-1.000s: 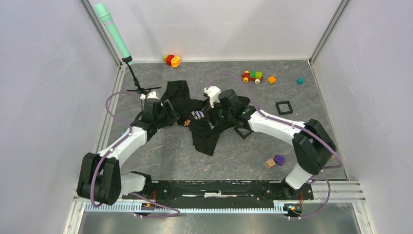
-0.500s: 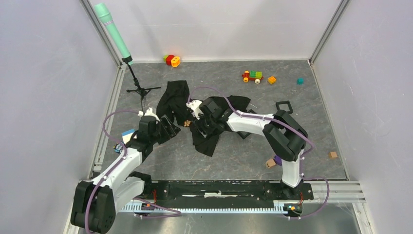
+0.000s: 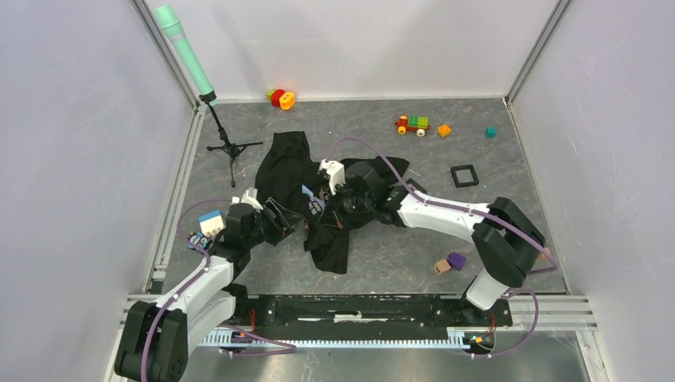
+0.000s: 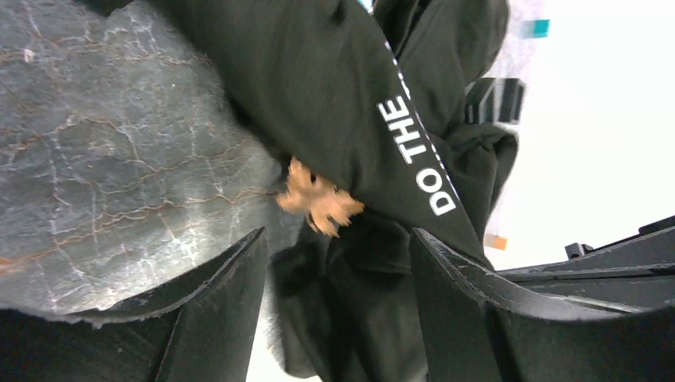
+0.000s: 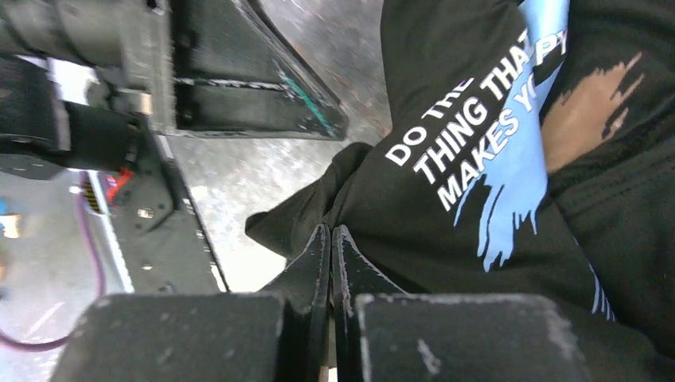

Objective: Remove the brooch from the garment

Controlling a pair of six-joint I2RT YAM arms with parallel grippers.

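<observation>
The garment is a crumpled black T-shirt in the middle of the floor, with white text and a blue and brown print. The brooch, a small orange petal-shaped pin, sits on a fold of the garment just beyond my left gripper, which is open and apart from it. My left gripper is at the shirt's left edge. My right gripper is shut on a fold of the garment, near its middle. I cannot make out the brooch in the top view.
A teal microphone on a tripod stands at the back left. Ring toys, a toy train, an orange cube, a black square frame and purple and tan blocks lie around. A blue-white block sits by the left arm.
My right gripper has gone from open to shut at the garment's fold. My left gripper has moved nearer and to the right, up to the shirt's left edge, still open.
</observation>
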